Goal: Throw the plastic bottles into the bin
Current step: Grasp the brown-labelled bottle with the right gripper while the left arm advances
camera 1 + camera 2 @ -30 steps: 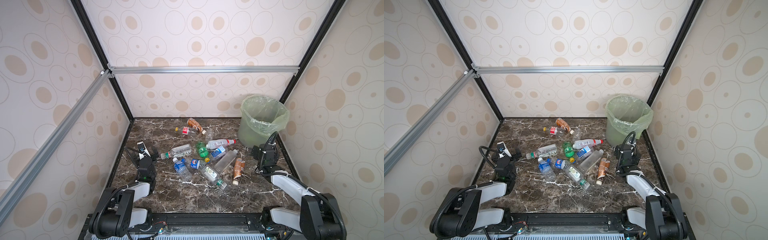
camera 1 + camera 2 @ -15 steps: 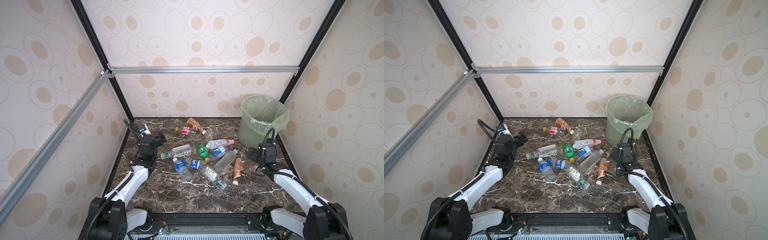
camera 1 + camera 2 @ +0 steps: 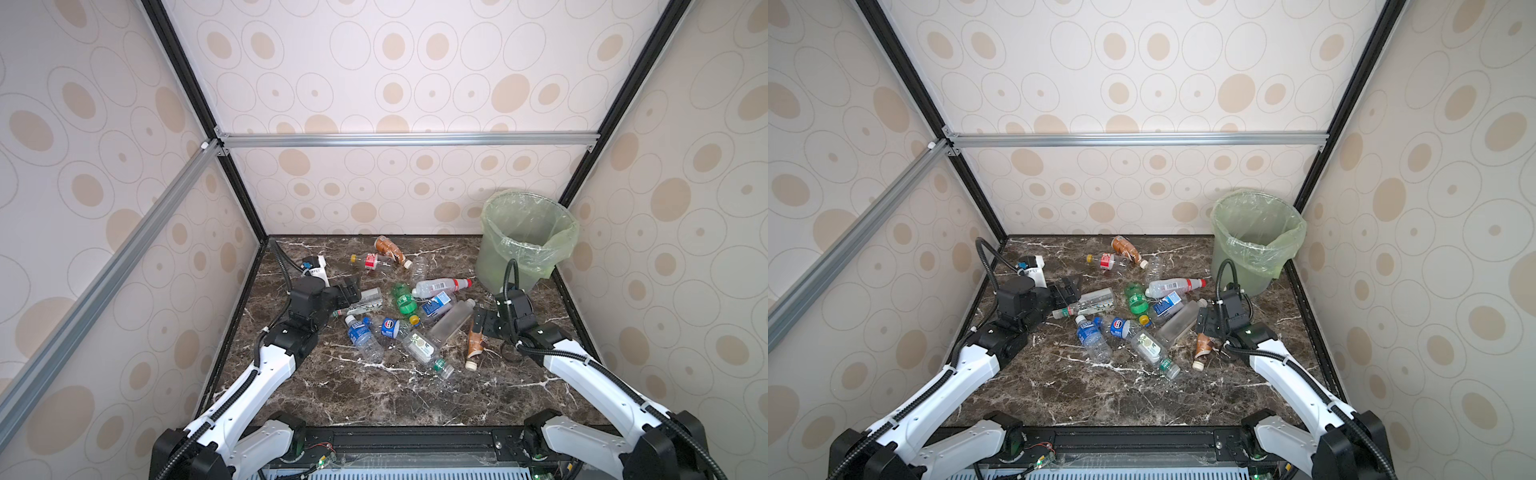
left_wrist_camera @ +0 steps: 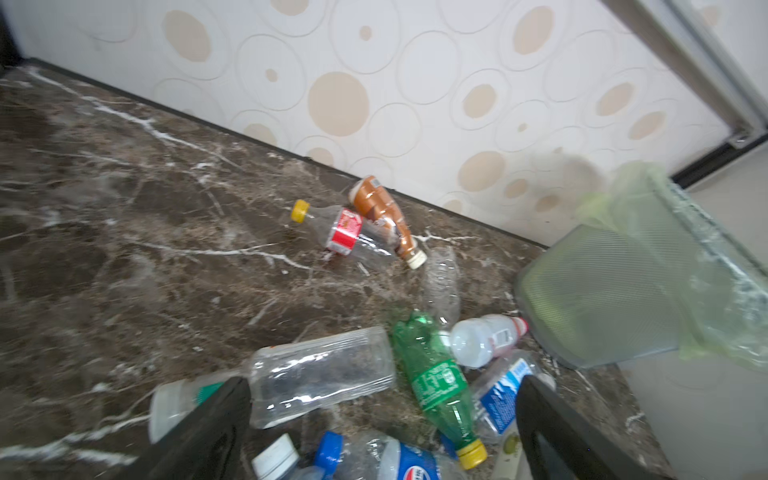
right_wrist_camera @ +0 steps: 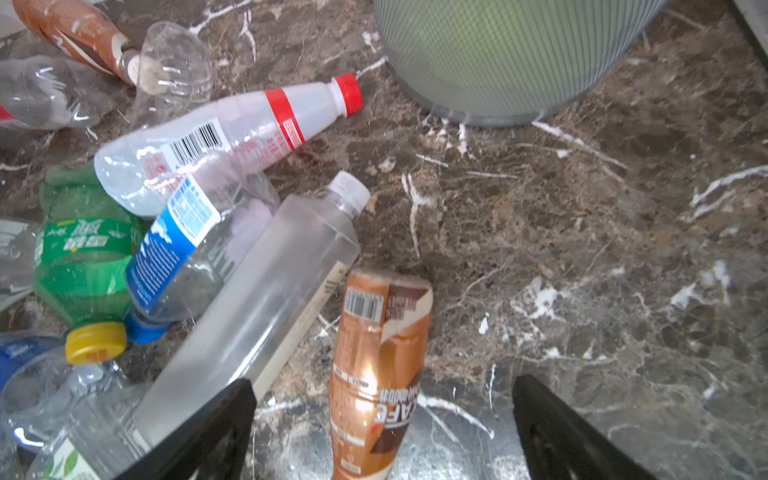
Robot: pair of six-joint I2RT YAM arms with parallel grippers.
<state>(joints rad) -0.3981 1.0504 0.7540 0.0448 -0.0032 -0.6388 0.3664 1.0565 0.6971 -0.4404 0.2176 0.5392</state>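
Several plastic bottles lie in a heap mid-table in both top views. My left gripper (image 3: 351, 289) (image 4: 384, 382) is open, just left of a clear bottle (image 3: 365, 301) (image 4: 320, 370) and a green one (image 3: 403, 299) (image 4: 432, 370). My right gripper (image 3: 482, 320) (image 5: 384, 382) is open too, its fingers straddling a brown-labelled bottle (image 3: 473, 343) (image 5: 378, 353) without touching it. The bin (image 3: 498, 257) (image 3: 1237, 249) (image 5: 498, 62) stands upright at the back right with its green bag over the rim.
A brown bottle (image 3: 388, 249) and a red-labelled one (image 3: 372, 261) lie apart near the back wall. Patterned walls enclose the marble table (image 3: 374, 395) on three sides. A red-capped white bottle (image 3: 440, 286) lies closest to the bin.
The left arm has stretched forward from the front left to the left edge of the heap. The right arm has moved left over the brown-labelled bottle. Both grippers stayed open.
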